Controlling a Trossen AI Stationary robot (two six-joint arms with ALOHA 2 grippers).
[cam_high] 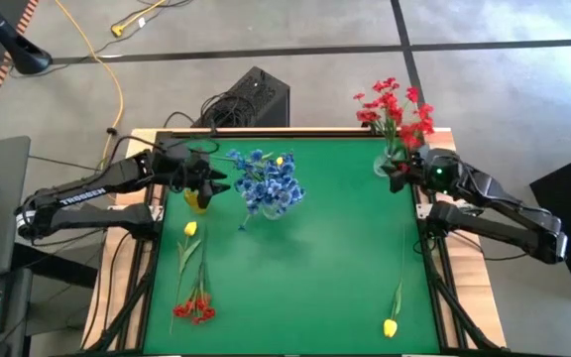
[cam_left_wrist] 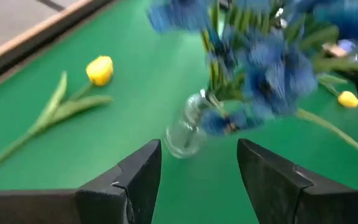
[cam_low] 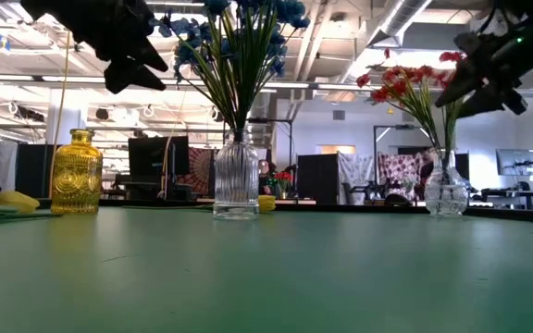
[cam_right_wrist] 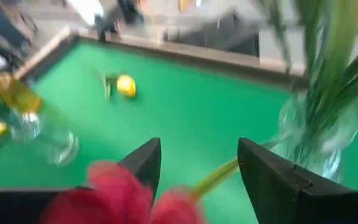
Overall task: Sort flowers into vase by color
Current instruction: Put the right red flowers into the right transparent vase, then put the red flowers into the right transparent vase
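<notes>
Two open tools, left tool point(cam_high: 213, 182) beside blue flowers point(cam_high: 266, 180), right tool point(cam_high: 401, 169) by red flowers point(cam_high: 397, 111)

Open-plan lab: monitors point(cam_low: 158, 155), exposed ceiling ducts point(cam_low: 405, 18)

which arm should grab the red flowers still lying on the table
Left, probably. The loose red flowers lie at the mat's left edge, on the side of the left gripper, whose fingers are open. The right gripper is across the table.

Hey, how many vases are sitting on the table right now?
3. A yellow vase stands on the left side. A clear ribbed vase holding blue flowers stands near the middle. A clear vase holding red flowers stands at the right edge. None appears hidden.
</notes>
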